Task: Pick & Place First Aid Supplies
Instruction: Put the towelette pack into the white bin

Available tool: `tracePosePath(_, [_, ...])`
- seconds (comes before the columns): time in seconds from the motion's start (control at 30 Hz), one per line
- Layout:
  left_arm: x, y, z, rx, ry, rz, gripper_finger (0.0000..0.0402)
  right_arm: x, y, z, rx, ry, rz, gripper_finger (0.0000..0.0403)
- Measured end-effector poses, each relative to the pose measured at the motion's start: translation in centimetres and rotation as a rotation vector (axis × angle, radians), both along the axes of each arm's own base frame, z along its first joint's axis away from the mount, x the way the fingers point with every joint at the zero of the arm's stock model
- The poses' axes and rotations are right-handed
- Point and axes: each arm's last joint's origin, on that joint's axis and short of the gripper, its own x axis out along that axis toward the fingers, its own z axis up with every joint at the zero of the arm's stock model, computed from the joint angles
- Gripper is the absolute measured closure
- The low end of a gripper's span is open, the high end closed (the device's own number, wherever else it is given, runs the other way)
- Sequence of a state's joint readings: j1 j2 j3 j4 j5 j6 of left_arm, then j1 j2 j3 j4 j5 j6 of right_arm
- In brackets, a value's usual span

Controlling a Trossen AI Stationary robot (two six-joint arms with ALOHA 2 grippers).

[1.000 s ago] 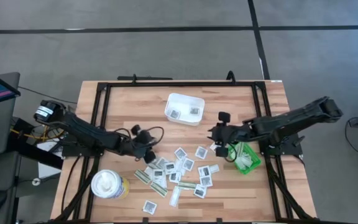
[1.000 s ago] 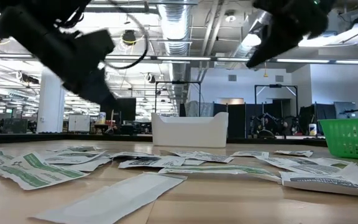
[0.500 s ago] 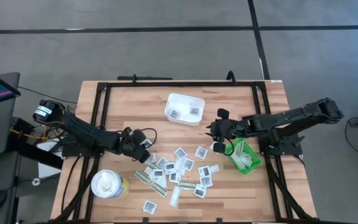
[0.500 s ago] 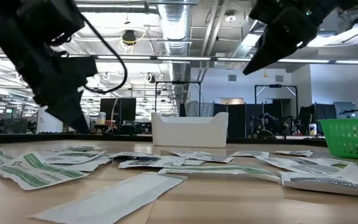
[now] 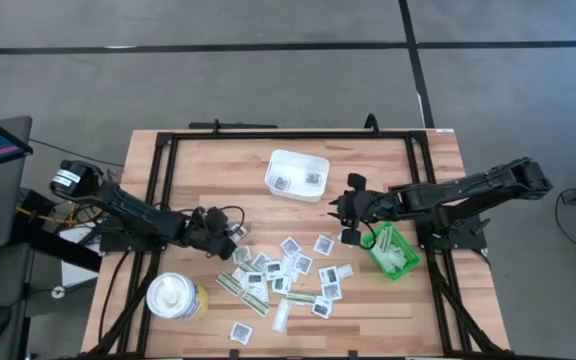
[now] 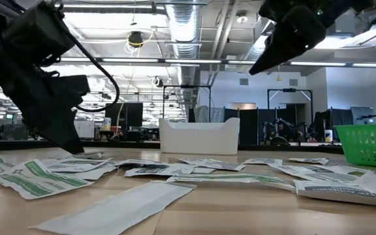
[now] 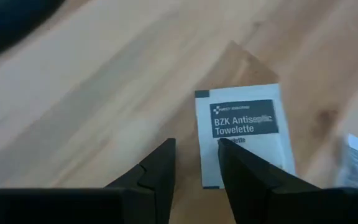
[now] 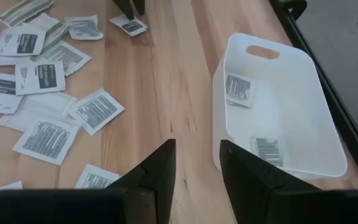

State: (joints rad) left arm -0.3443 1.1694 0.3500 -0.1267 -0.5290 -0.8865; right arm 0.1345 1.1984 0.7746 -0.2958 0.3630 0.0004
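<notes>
Left gripper (image 7: pixel 194 163) down at a towelette packet (image 7: pixel 244 134), jaws apart, lined up to grab it.
Right gripper (image 8: pixel 194 163) hangs empty and parted near the tray (image 8: pixel 303 155), likely done dropping.

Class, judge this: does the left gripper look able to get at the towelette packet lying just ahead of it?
Probably yes. The left gripper hangs open just over the towelette packet, which lies flat on bare table with nothing on top.

White packets (image 5: pixel 286 274), green bin (image 5: pixel 392 252)
</notes>
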Motion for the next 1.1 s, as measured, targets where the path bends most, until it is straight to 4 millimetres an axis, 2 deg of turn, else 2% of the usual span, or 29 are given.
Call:
tracePosePath(0.23, [0.2,-0.1,1.1,-0.010,-0.077,-0.053,0.0279,0.0,0.0,0.0,0.000,0.000,0.000,0.0284])
tracePosePath(0.53, [-0.3,0.1,-0.9,-0.041,-0.055,0.026,0.0279,0.1,0.0,0.1,0.002,-0.015,0.000,0.0284])
tracePosePath(0.73, [-0.1,0.0,-1.0,0.003,-0.052,-0.030,0.0283,0.2,0.0,0.2,0.003,-0.028,0.000,0.0284])
tracePosePath(0.83, [-0.1,0.0,-1.0,0.036,-0.036,-0.066,0.0307,0.2,0.0,0.2,0.004,-0.031,0.000,0.0284])
tracePosePath(1.0, [0.0,0.0,-1.0,0.099,-0.035,-0.068,0.0383,0.2,0.0,0.3,0.005,-0.038,0.000,0.0284])
tracePosePath(1.1, [-0.2,0.4,-1.1,0.166,-0.026,-0.029,0.0395,0.2,0.0,0.3,0.005,-0.038,0.000,0.0284])
